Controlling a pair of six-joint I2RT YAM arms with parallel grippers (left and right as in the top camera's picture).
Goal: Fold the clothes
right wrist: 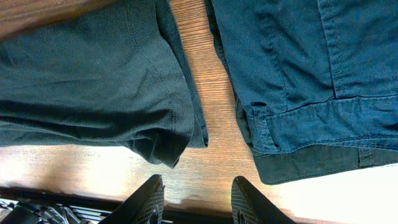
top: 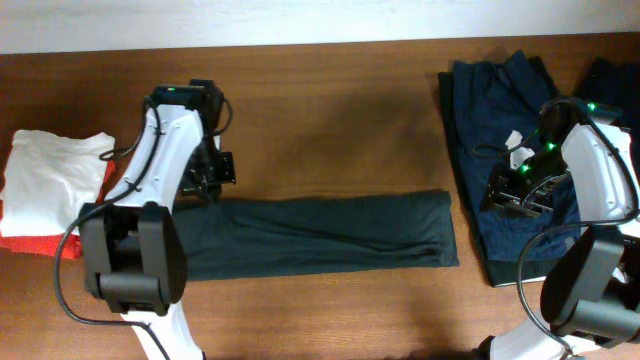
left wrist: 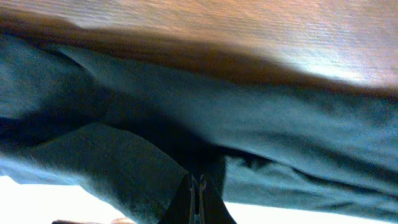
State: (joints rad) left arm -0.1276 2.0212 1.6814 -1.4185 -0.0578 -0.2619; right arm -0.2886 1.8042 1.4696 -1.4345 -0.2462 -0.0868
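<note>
Nearby — navy garment (top: pixel 500 120) beside T-shirt (top: pixel 330 235) (left jaws clamping it, right jaws open).

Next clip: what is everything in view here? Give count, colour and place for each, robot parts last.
T-shirt: one, very dark greenish, folded into a long strip across the table's middle.
navy garment: one, navy blue, wrinkled, on the right side.
white cloth: one, white, folded, far left.
red cloth: one, red, under the white cloth.
dark item: one, dark blue, top right corner, too cut off to identify.
table: one, brown wood.
left tool: one, black, shut on the T-shirt at its left end.
right tool: one, black, open, by the gap between T-shirt and navy garment.
</note>
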